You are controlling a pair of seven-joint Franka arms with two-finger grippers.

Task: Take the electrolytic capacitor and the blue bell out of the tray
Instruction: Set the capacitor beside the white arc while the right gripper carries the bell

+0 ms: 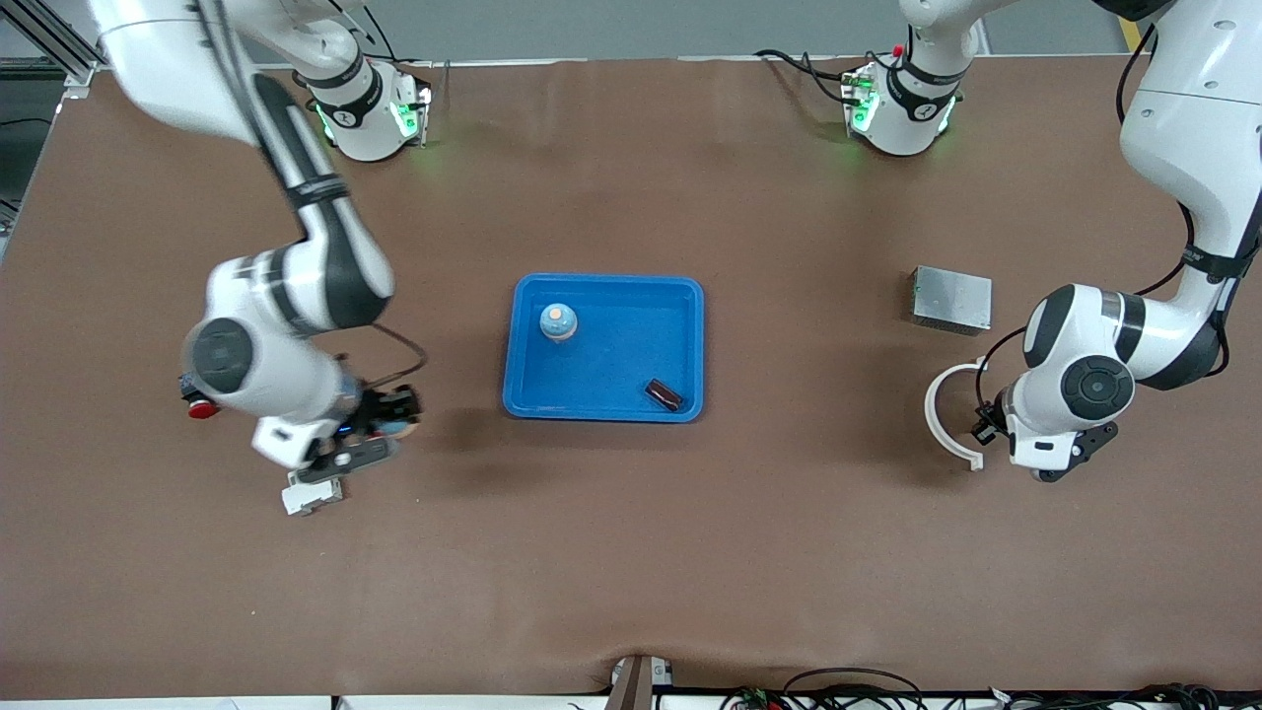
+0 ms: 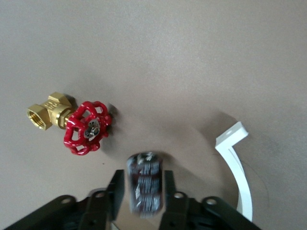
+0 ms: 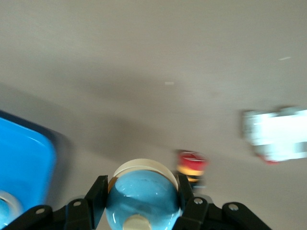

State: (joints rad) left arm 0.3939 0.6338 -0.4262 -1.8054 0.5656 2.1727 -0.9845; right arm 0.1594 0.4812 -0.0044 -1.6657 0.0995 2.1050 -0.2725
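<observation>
My right gripper [image 1: 396, 426] [image 3: 141, 182] is shut on a light blue bell [image 3: 141, 199] with a cream base, over bare table toward the right arm's end, beside the blue tray [image 1: 690, 296]. My left gripper [image 1: 986, 426] [image 2: 143, 176] is opening around a dark, grey-striped cylindrical capacitor [image 2: 144, 184], low over the table toward the left arm's end. In the front view the arm's wrist hides that capacitor. The tray holds a second blue bell [image 1: 558, 320] and a small dark capacitor [image 1: 664, 394].
A brass valve with a red handwheel [image 2: 86, 127] and a white curved piece [image 1: 945, 414] [image 2: 237, 167] lie by the left gripper. A silver box [image 1: 951, 299] sits farther back. A red button [image 3: 192, 165] and a white block [image 1: 313, 493] lie by the right gripper.
</observation>
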